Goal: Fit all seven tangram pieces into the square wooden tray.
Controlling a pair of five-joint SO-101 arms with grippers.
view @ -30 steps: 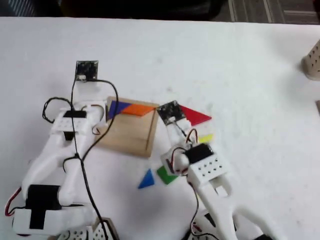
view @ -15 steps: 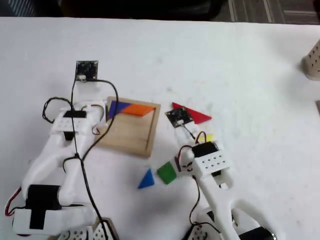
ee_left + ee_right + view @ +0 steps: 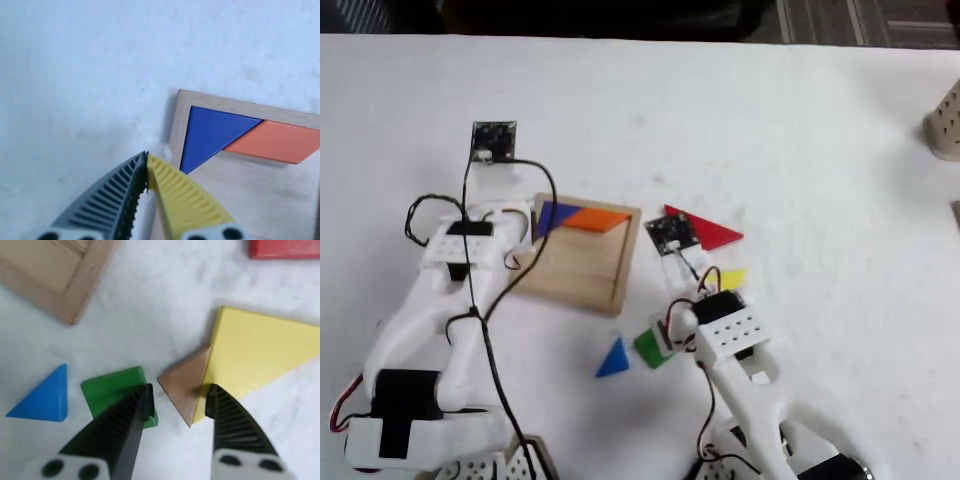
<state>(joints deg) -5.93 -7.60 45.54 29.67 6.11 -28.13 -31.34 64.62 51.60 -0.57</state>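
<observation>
A white table [image 3: 800, 120] carries the two arms side by side, with the square wooden tray [image 3: 628, 260] between them, closer to the left arm [image 3: 440, 290]. Two pieces already lie in the tray along its far rim: a dark blue triangle [image 3: 552, 214] in the corner and an orange parallelogram [image 3: 600, 218] touching it edge to edge; the rest of the tray floor is bare wood. In the left wrist view the left gripper [image 3: 146, 160] sits just outside that corner of the tray [image 3: 180, 115], its grey and yellow fingers pressed together with nothing between them, near the blue triangle [image 3: 212, 132] and the orange piece [image 3: 280, 142]. The other pieces lie loose on the table beside the tray, around the right arm [image 3: 740, 350]: a red triangle [image 3: 715, 233] farthest out, a yellow triangle [image 3: 731, 277] nearer, then a green square [image 3: 650, 348] and a small light blue triangle [image 3: 613, 360] just beside it. The right wrist view shows the right gripper [image 3: 179, 392] low over the table with its fingers spread apart, straddling a small brown triangle [image 3: 186, 382] that touches the yellow triangle [image 3: 255, 350]. One black finger is at the edge of the green square [image 3: 110, 390], the other over the yellow piece's edge; whether either finger touches the brown triangle cannot be told. The light blue triangle [image 3: 45, 397] lies apart from the green square, and a corner of the tray [image 3: 60, 270] and the red triangle [image 3: 285, 247] show beyond. A pale perforated object [image 3: 945, 125] stands at the table's edge on the right arm's side.
</observation>
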